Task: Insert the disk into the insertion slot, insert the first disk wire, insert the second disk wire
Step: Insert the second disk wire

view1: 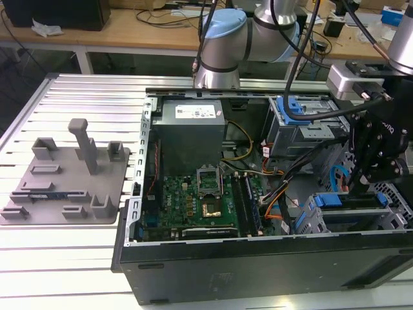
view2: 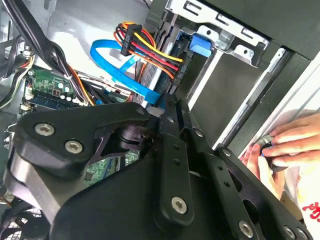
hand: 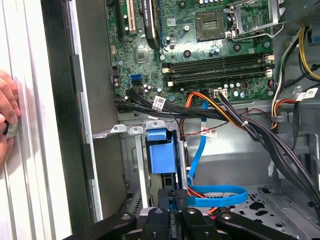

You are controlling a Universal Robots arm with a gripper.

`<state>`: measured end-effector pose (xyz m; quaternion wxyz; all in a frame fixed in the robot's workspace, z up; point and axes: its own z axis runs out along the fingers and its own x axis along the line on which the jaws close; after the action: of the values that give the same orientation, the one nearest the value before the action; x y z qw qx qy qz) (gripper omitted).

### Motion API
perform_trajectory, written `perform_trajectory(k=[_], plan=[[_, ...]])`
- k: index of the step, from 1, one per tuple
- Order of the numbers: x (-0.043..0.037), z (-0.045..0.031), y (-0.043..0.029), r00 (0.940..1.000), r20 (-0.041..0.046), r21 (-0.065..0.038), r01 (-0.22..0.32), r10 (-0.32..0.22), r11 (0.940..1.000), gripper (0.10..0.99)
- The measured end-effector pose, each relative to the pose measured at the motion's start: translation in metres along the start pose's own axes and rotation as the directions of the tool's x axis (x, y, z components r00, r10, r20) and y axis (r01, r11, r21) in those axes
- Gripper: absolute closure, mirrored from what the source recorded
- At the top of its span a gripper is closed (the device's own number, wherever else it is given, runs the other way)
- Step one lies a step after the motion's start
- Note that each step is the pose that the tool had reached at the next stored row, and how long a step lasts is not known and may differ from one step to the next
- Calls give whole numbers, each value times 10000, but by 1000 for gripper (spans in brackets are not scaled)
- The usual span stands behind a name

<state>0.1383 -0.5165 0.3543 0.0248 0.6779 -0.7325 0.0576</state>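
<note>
The end effector (view1: 362, 184) hung inside the open computer case (view1: 258, 258), low at the exterior view's right, directly over the insertion slot (view1: 352, 216). Its fingers (hand: 179, 197) stood pressed close together around a black connector at the rear edge of the disk (hand: 161, 155), so it looked closed on that plug, though the grip itself was partly hidden by the linkage. The disk sat in the slot just ahead of the fingertips, its blue carrier tab showing in both wrist views. A flat blue data cable (hand: 220, 196) looped beside the fingers and ran up toward the motherboard (view1: 200, 200), which lay well beyond the end effector. In the second wrist view a bundle of red, yellow and black power wires (view2: 150, 52) ended in a plug near the carrier's blue tab (view2: 201, 45). A person's hands held a small object over the table rails outside the case wall, apart from the end effector.
</note>
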Motion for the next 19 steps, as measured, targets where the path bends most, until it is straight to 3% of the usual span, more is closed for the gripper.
perform_trajectory(k=[3,5,8,9,19], plan=[[0,0,0,10000,-1,0,0,0,10000,925],[0,0,1,10000,62,0,-5,5,10000,925],[3,1,5,9990,444,88,-36,32,10000,925],[8,1,6,9986,522,100,-42,37,9999,925],[13,9,5,9987,510,15,16,-17,10000,925]])
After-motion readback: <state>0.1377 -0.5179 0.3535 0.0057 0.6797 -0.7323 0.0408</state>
